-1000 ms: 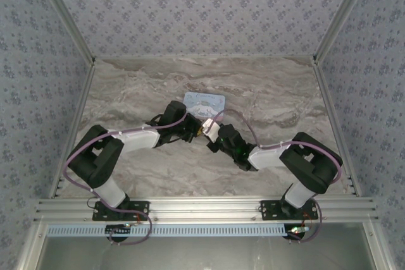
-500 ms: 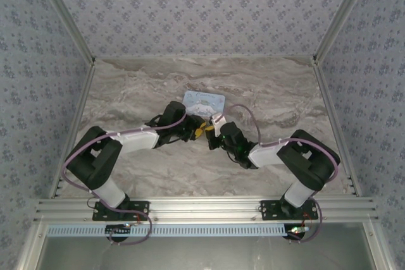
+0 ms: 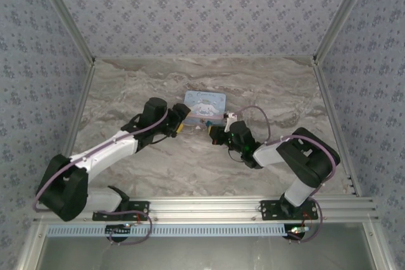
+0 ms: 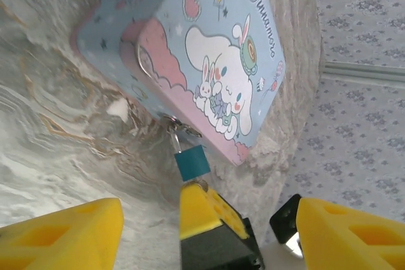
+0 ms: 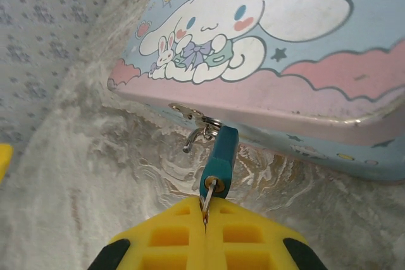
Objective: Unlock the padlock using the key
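Watching close: key [image 5: 207, 198] sits in padlock [image 5: 221, 156], right gripper [image 5: 204, 220] pinching it; left gripper [image 3: 180, 121] wide, empty. Shackle [image 5: 193, 138] sprung? Can't tell.

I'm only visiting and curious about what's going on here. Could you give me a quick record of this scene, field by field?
Tin: light blue, cartoon-printed, flat on the table
Padlock: teal, attached to the tin's clasp
Key: inserted in the padlock
Right gripper: shut on the key
Left gripper: open, near the tin, holding nothing
Lock state: cannot tell whether it is unlocked
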Controlling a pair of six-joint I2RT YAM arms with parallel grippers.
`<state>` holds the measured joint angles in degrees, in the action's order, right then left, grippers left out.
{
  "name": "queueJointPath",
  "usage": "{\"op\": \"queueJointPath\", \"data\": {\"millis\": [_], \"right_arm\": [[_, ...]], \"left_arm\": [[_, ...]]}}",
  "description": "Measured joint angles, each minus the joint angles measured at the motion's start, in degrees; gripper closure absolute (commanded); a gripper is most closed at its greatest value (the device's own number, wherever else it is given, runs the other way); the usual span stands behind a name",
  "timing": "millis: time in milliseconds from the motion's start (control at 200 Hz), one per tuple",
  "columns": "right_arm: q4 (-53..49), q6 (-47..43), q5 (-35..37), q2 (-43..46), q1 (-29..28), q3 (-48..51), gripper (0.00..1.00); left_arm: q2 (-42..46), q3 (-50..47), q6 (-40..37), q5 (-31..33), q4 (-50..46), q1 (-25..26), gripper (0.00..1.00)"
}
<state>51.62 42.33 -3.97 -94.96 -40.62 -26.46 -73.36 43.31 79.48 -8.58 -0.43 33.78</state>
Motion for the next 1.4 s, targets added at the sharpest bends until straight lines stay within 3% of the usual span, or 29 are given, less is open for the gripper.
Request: {"op": "queueJointPath", "data": {"millis": [240,510,789,1079,1184,1399], "right_arm": [[5.38,14.75,-3.61,-3.5,0.76,0.44,1.0],[11.67,26.43,-5.51,-7.87,0.74,0.44,0.99],[9.33,28.76,-5.27,-7.82,1.4,1.81,0.66],[3.15,25.57,-5.49,-2.62,3.67,3.45,0.38],[0.92,22.58,-6.69,-0.55,5.44,3.45,0.32],[-2.23,17.09,-10.69,1.7,8.17,3.43,0.29]], "left_arm": [[3.61,-1.11,-4.17,4.81,-4.76,-0.76,0.21],[3.34,-1.51,-7.39,5.46,-6.49,-2.91,0.13],[-2.29,1.68,-14.64,4.28,-8.98,-8.11,0.02],[-14.51,14.36,-25.09,-1.33,-10.08,-11.3,0.02],[-20.2,18.8,-28.57,-4.09,-10.36,-11.69,0.05],[-29.99,25.83,-33.09,-9.55,-11.3,-11.93,0.11]]}}
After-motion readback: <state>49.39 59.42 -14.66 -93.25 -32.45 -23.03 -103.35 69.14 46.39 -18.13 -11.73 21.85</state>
